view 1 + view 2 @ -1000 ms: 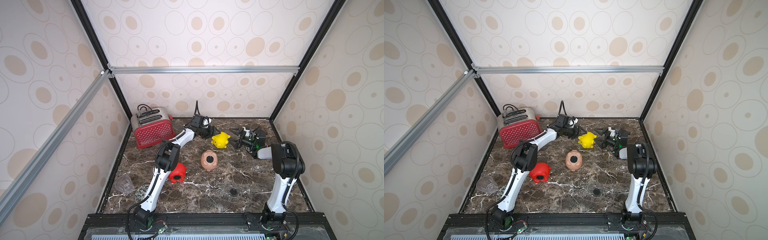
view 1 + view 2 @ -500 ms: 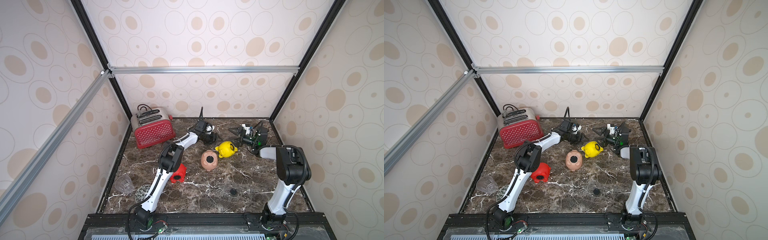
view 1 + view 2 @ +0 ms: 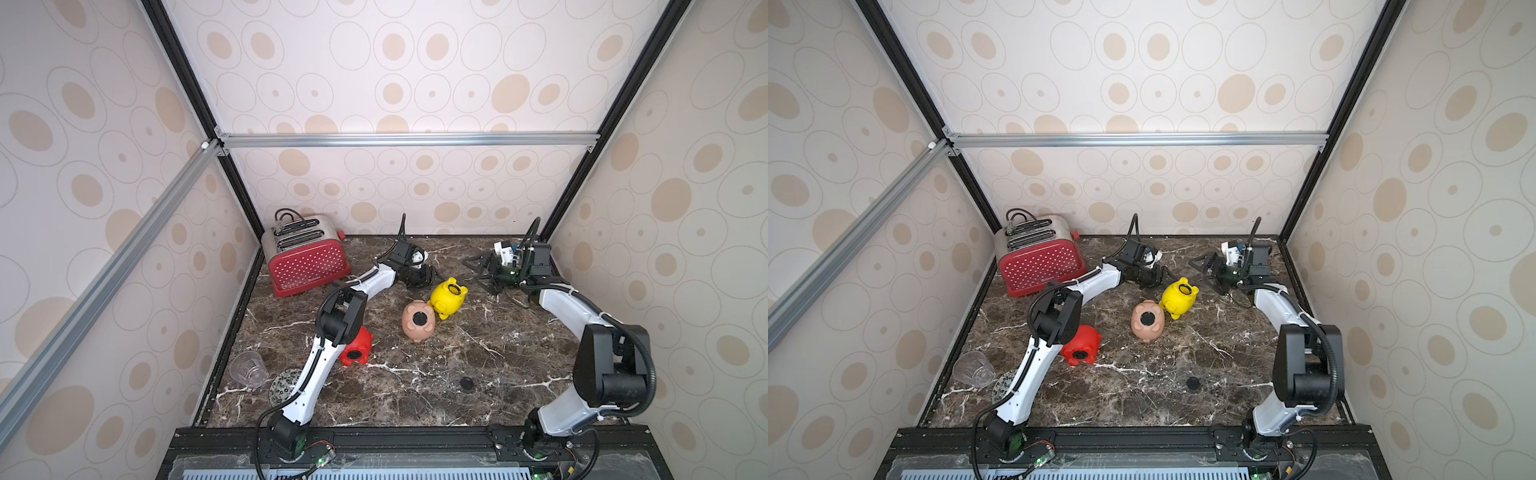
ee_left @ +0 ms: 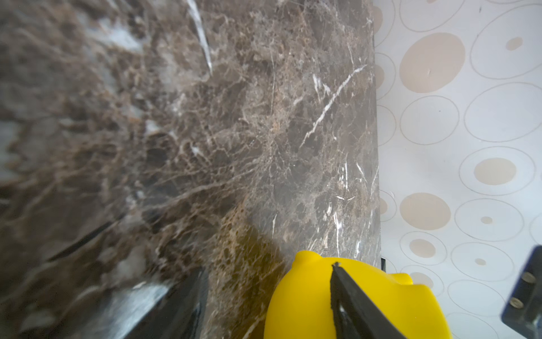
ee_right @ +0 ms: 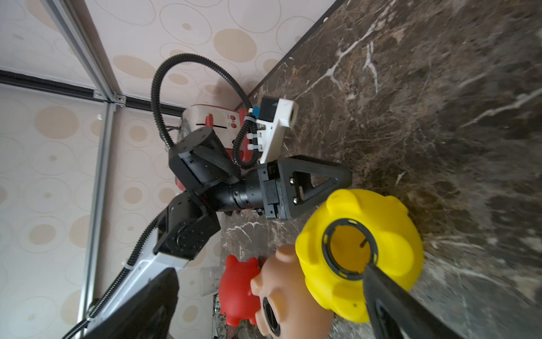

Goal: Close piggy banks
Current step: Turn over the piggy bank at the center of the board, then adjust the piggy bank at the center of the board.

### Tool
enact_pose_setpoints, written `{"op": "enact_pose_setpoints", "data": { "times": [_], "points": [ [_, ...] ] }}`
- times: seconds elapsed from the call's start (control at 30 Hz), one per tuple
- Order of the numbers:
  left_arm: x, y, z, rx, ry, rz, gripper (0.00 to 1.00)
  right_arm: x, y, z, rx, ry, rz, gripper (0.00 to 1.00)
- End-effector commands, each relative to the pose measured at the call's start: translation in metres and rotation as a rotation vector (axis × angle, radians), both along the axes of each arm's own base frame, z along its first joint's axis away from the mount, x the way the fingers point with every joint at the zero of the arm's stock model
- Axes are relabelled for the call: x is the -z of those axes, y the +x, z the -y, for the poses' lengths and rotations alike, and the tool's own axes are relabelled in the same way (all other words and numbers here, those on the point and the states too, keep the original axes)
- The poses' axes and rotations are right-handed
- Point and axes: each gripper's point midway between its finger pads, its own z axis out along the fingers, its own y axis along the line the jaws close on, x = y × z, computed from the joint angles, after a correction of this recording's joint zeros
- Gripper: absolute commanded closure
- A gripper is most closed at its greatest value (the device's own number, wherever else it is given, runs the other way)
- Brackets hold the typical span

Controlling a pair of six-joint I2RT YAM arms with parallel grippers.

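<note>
Lying on its side on the desk (image 3: 519, 353), the yellow piggy bank (image 3: 446, 297) is held by neither hand. It lies in the far middle, where it is seen in both top views right beside the peach piggy bank (image 3: 417, 322), touching it or nearly so. The left hand (image 3: 430, 277) is found just to the far left of it, jaws apart and nothing gripped; in the left wrist view only bare desk and an edge of the yellow body are framed between them. The right hand (image 3: 473, 274) has been drawn back to the far right, clear of the pig, its jaws spread wide and empty. In the right wrist view the round belly hole is shown unplugged, the yellow inside visible through its black ring, so this bank is judged not yet closed. A small black disc (image 3: 466, 383), probably its stopper, is left on the near part of the desk, well apart from all three pigs. The red piggy bank (image 3: 357, 351), near left, and the peach one show dark round bellies and are taken to be shut already, so fetching the disc is judged the step now called for.
</note>
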Motion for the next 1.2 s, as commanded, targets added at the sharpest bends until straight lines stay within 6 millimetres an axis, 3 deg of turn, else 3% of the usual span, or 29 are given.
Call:
{"op": "enact_pose_setpoints", "data": {
  "times": [0.0,0.27,0.43,0.6,0.87,1.07,1.17],
  "points": [
    [-0.014,-0.002,-0.011,-0.022,0.059,0.028,0.35,0.026,-0.027,0.013,-0.005,-0.144,-0.116,0.01],
    [-0.060,0.003,-0.025,-0.062,0.050,0.112,0.34,0.044,-0.034,0.011,-0.011,-0.165,-0.182,0.06],
    [-0.066,0.004,-0.036,-0.075,0.073,0.121,0.32,0.049,-0.028,0.010,-0.020,-0.178,-0.195,0.06],
    [-0.077,-0.001,-0.048,-0.088,0.100,0.147,0.32,0.048,-0.009,0.013,-0.021,-0.205,-0.181,0.06],
    [-0.100,-0.043,-0.068,-0.033,0.125,0.165,0.39,0.054,0.033,0.003,-0.067,-0.244,-0.194,0.25],
    [-0.120,-0.075,-0.069,0.031,0.077,0.172,0.45,0.056,0.063,-0.016,-0.124,-0.280,-0.161,0.28],
    [-0.129,-0.085,-0.061,0.068,0.051,0.187,0.45,0.060,0.072,-0.035,-0.177,-0.285,-0.143,0.27]
  ]
}}
